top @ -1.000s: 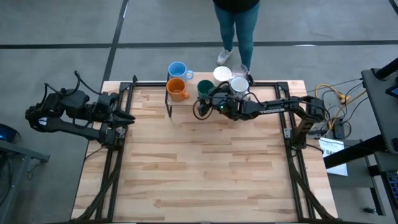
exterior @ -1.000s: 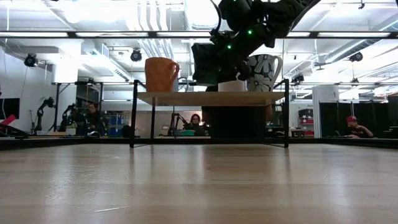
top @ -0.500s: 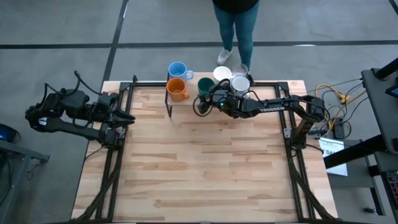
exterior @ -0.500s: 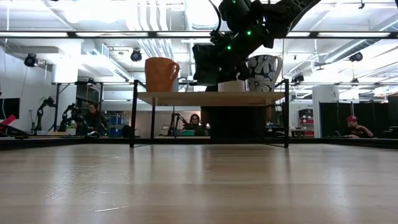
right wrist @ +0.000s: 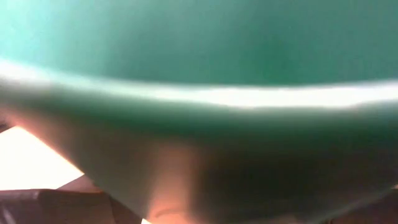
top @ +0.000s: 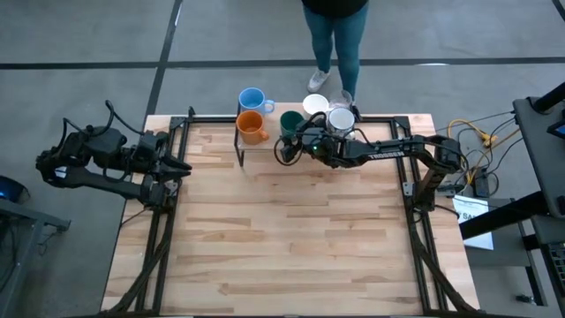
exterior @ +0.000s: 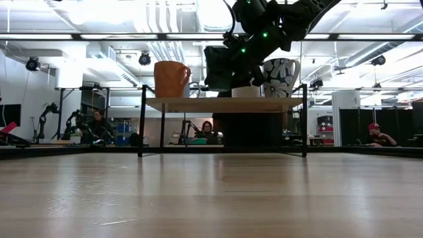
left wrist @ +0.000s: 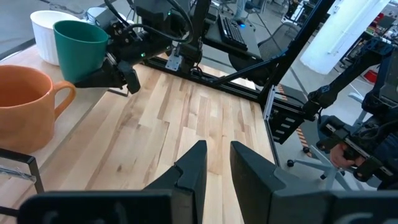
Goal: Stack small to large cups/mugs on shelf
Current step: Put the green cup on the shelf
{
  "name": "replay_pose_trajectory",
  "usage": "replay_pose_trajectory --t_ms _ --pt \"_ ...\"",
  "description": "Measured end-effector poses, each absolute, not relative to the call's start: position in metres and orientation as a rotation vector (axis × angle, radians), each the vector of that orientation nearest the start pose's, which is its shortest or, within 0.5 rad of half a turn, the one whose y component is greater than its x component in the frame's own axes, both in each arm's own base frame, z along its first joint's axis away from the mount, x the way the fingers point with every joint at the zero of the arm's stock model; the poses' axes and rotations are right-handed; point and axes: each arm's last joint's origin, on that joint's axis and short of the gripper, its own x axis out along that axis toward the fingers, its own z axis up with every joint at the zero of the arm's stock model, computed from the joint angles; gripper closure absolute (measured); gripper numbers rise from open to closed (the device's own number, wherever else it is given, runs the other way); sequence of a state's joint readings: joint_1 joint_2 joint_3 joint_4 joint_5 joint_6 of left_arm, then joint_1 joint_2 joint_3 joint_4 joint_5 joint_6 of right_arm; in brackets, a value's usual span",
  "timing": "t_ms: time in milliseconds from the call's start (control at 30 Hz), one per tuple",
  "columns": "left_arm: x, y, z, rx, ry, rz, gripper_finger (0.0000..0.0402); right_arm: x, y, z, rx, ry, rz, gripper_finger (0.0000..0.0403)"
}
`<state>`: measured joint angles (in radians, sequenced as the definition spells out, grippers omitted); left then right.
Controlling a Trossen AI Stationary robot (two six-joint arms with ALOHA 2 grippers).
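Right gripper (top: 293, 134) shifted slightly shelfward with green cup (top: 290, 121), jaws clamped on it, five cups on shelf (exterior: 225, 104), left gripper (top: 181, 166) jaws slightly apart, legible writing on the right arm.

Pale wood planks with a smooth satin sheen on the table (top: 291, 238); same light wood on the shelf (exterior: 198, 104), on thin matt black metal legs. Glossy glazed ceramic: green cup (left wrist: 79, 50), orange mug (left wrist: 25, 106).

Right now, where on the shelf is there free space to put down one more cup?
The shelf is bare between the orange mug and the green cup. Crowded: right end, where the right claw holds the green cup beside the white mugs.
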<state>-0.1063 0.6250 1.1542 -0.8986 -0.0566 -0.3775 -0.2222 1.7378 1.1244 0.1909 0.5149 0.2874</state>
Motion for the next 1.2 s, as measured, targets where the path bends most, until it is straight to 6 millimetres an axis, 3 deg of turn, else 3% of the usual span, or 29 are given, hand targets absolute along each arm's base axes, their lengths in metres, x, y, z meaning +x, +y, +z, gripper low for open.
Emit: replay_pose_trajectory --t_ms 267,533,900,1200 --pt "0.077 -0.007 0.399 -0.343 0.373 0.021 0.0345 0.371 -0.098 0.233 0.208 0.321 -0.777 0.0117" --pt "0.077 -0.007 0.399 -0.344 0.372 0.02 0.0345 0.383 -0.095 0.209 0.227 0.353 -0.753 0.0117" --pt "0.077 -0.007 0.399 -0.351 0.372 0.02 0.0345 0.394 -0.094 0.223 0.186 0.344 -0.729 0.0117" --pt "0.076 -0.006 0.399 -0.351 0.369 0.019 0.0345 0.392 -0.1 0.22 0.18 0.377 -0.754 0.0117"
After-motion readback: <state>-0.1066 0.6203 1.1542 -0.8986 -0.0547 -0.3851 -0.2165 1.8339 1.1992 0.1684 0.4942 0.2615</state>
